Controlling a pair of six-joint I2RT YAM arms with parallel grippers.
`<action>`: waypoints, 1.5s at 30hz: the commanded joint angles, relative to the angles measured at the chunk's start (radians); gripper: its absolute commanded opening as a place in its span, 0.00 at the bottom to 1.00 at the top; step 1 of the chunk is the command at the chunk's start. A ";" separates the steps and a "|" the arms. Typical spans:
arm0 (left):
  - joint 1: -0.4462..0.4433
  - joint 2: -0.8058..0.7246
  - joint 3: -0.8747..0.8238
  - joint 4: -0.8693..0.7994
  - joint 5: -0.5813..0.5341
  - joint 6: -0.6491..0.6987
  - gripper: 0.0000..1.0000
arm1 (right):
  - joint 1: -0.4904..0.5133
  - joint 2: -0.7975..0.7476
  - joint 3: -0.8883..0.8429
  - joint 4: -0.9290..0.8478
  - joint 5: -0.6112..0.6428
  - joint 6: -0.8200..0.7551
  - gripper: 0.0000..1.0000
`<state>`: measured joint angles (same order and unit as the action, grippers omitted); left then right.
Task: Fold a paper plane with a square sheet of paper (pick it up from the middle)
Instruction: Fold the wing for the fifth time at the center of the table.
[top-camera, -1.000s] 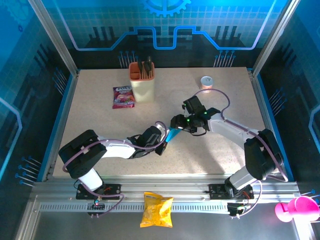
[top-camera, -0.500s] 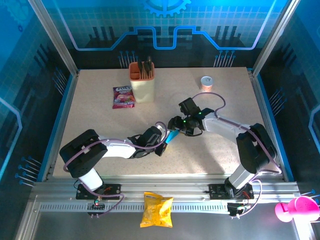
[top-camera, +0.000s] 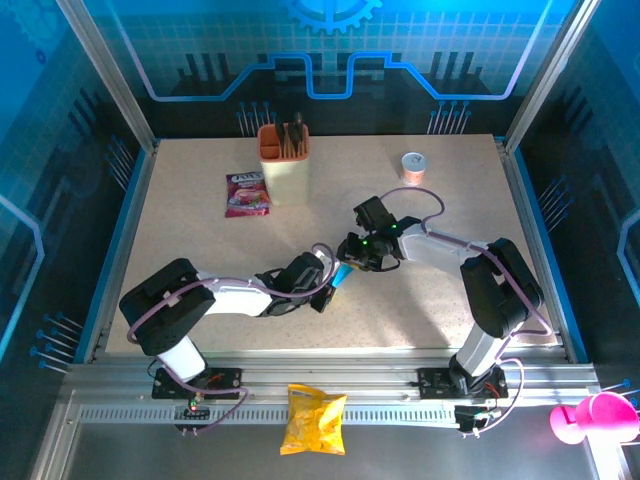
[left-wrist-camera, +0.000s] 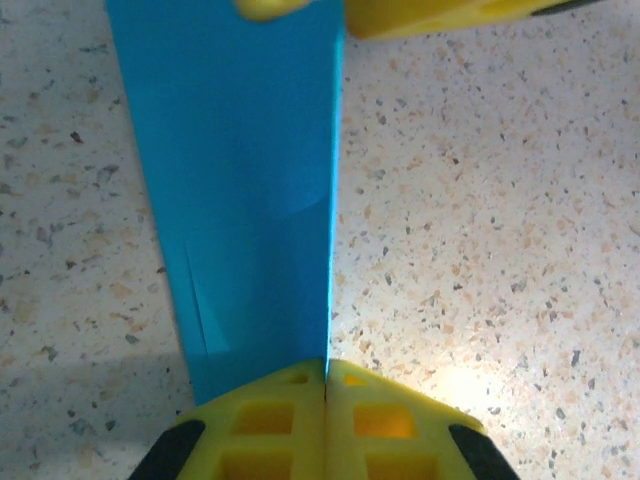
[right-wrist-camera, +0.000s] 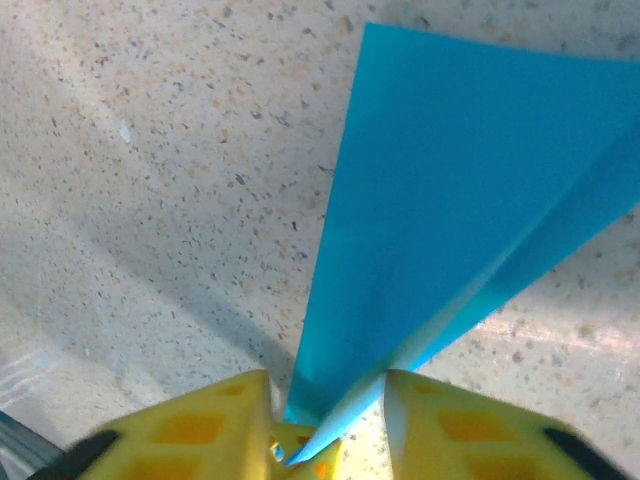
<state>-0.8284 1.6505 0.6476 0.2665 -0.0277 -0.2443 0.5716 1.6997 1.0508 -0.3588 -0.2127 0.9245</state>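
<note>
Off the table (top-camera: 200, 240) at 6 o'clock lies a yellow crisp bag (top-camera: 314, 420). Near the table's centre the left gripper (left-wrist-camera: 326, 365) has its fingers pressed together on the 7 o'clock end of the paper plane (left-wrist-camera: 240, 180), a narrow tapered blue fold held just above the surface. At its 1 o'clock end the right gripper (right-wrist-camera: 325, 395) has fingers a little apart around the paper; whether they bite, I cannot tell. Farther off stand a pink packet (top-camera: 246, 194) at 10 o'clock and an orange-cream holder (top-camera: 284, 165) at 11

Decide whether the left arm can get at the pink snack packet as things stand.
Probably: the way to the snack packet lies free, but the left tool is shut on the blue paper.
</note>
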 joint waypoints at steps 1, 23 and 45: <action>-0.001 -0.004 0.034 0.008 0.015 0.000 0.00 | 0.021 0.012 -0.020 -0.006 -0.035 -0.005 0.15; -0.011 -0.026 0.018 -0.026 -0.126 0.079 0.48 | -0.007 -0.019 -0.030 -0.025 -0.047 -0.056 0.00; -0.036 0.032 0.000 -0.007 -0.177 0.105 0.37 | -0.029 -0.045 -0.023 -0.024 -0.067 -0.061 0.00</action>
<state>-0.8581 1.6711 0.6590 0.2646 -0.1982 -0.1482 0.5571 1.6741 1.0332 -0.3656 -0.2619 0.8780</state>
